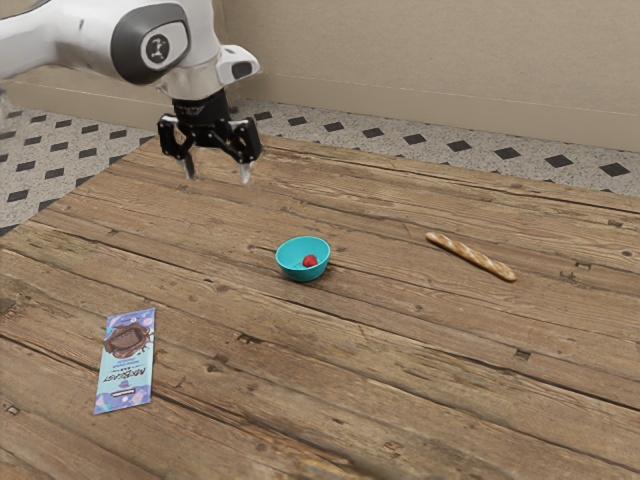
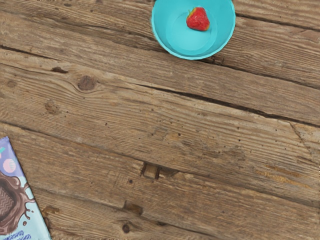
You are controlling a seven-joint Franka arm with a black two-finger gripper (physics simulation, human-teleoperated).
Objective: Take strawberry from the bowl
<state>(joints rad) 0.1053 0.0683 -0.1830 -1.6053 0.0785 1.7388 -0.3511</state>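
Exterior view, strawberry [image 1: 310,261] inside turquoise bowl [image 1: 291,271] on wooden bench [image 1: 380,315], claw [image 1: 218,174] wide, higher than bowl, chocolate bar [image 1: 126,360] and baguette [image 1: 470,256] either side of bowl

Illumination is diffuse and moderately bright in both views. In the exterior view, a soft, dark contact shadow adjoins the base of the round turquoise bowl [image 1: 290,270], extending toward the exterior view's right. A thin shadow underlies the long golden-brown baguette [image 1: 470,256]. The glossy white robot arm [image 1: 205,35] shows pale highlights and grey shading. In the wrist view, the brown wooden plank table [image 2: 150,115] is evenly lit; its seams run straight to the picture edges.
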